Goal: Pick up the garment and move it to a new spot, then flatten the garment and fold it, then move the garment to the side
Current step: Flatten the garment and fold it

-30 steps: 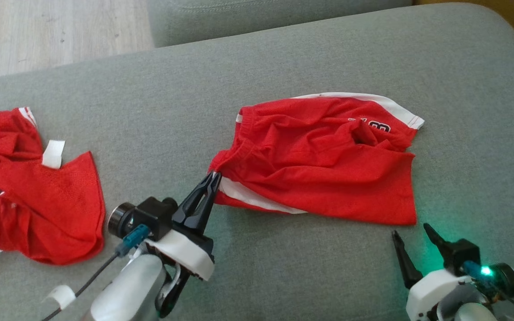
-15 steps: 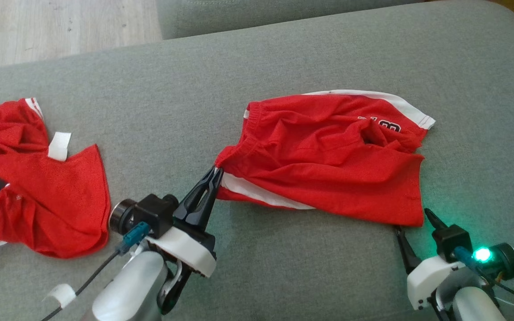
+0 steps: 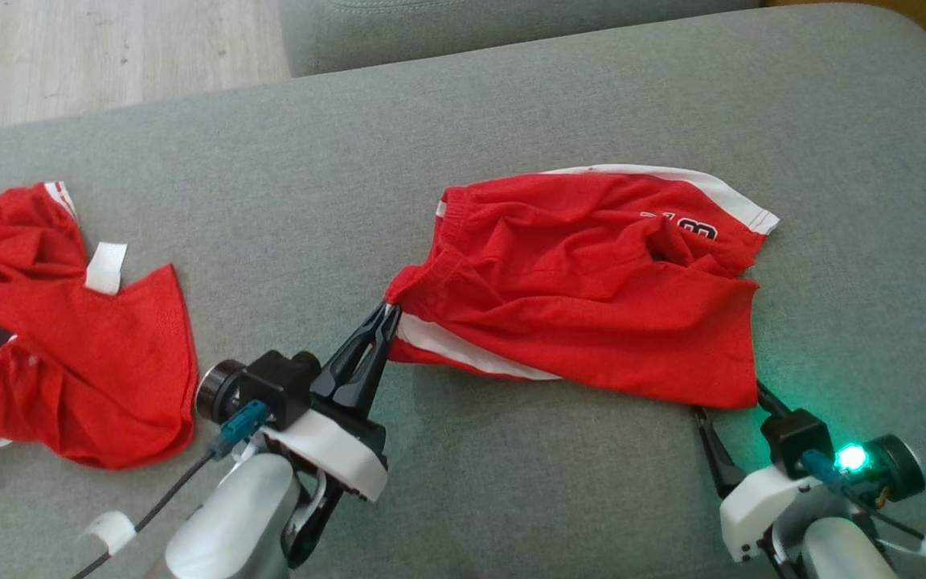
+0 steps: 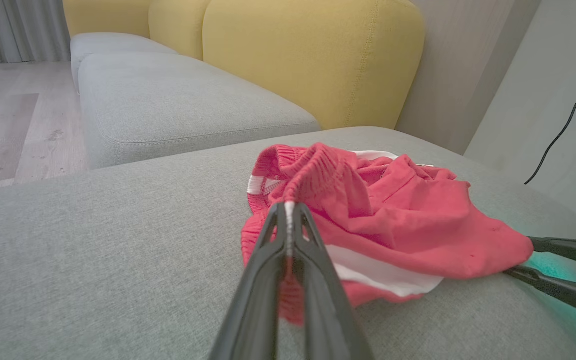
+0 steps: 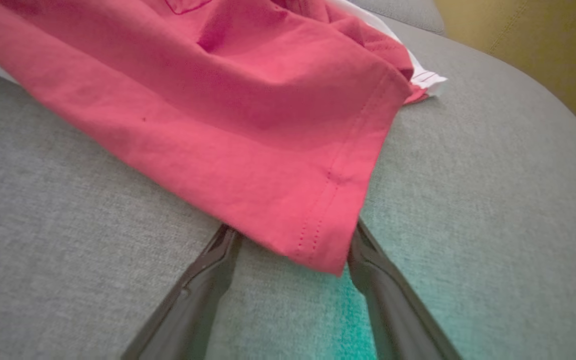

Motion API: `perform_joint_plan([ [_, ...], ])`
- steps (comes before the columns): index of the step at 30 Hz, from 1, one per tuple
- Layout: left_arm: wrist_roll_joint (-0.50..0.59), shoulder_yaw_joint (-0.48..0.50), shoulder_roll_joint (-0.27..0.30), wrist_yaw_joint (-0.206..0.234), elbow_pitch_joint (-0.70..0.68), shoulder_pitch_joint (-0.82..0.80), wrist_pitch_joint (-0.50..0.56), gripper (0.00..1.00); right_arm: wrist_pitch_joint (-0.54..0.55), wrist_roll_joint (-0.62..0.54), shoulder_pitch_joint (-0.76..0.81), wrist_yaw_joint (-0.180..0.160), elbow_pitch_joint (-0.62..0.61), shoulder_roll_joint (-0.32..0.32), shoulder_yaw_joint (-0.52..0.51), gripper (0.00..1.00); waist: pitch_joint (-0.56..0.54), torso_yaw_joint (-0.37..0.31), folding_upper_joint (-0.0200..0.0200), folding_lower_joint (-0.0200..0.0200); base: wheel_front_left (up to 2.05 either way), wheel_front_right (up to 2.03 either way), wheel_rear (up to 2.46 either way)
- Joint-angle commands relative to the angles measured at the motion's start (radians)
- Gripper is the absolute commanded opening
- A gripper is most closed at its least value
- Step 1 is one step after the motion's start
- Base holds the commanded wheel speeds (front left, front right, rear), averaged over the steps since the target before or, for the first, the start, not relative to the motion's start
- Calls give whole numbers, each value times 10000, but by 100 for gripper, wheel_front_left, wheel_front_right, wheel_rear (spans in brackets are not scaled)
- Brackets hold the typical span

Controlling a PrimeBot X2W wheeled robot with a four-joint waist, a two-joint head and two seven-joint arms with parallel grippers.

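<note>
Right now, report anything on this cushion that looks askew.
The red shorts lie rumpled, cloth bunched over the printed number. The left end effector pinches their waistband corner; the right end effector stands open astride a hem corner. A second red garment lies crumpled at the left of the cushion.

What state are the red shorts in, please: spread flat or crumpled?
Crumpled: the red shorts lie in deep creases on the grey cushion, waistband corner pinched by the left gripper.
</note>
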Motion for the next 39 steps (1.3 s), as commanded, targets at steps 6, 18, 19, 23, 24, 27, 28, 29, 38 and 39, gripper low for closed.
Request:
perform_joint_plan([
  [6,79,490,99,-63,-244,-212,-123,0,-31,271,-364,65,121,-120,508,100,6,5,0,0,0,0,0],
  [18,126,636,127,-74,-278,-204,-124,0,4,1371,-759,65,427,-75,886,0,-86,-9,0,0,0,0,0],
  [19,138,697,146,-67,-310,-177,-124,0,-18,1595,-762,65,344,-51,911,0,-134,-27,0,0,0,0,0],
  [23,230,962,233,-43,-514,-82,-124,0,-45,2606,-820,65,-287,-6,1117,0,-322,-110,0,0,0,0,0],
  [24,260,1031,255,-43,-585,-69,-124,0,-7,2924,-853,65,-527,-7,1175,0,-370,-132,0,0,0,0,0],
  [27,222,1443,295,-31,-905,-89,-124,0,391,4183,-1140,65,-1807,-265,1451,0,-570,-192,0,0,0,0,0],
  [28,174,1560,296,-34,-994,-135,-124,0,551,4438,-1257,65,-2176,-404,1518,0,-601,-195,0,0,0,0,0],
  [29,141,1654,311,-38,-1078,-207,-124,0,737,4678,-1386,65,-2534,-545,1578,0,-647,-189,0,0,0,0,0],
  [38,9,2191,803,-52,-1422,-1592,70,0,2800,6288,-3421,65,-4585,-1698,1926,0,-1109,-174,0,0,0,0,0],
  [39,-21,2281,840,-19,-1427,-1796,130,0,2956,6411,-3736,65,-4668,-1778,1988,0,-1178,-180,0,0,0,0,0],
])
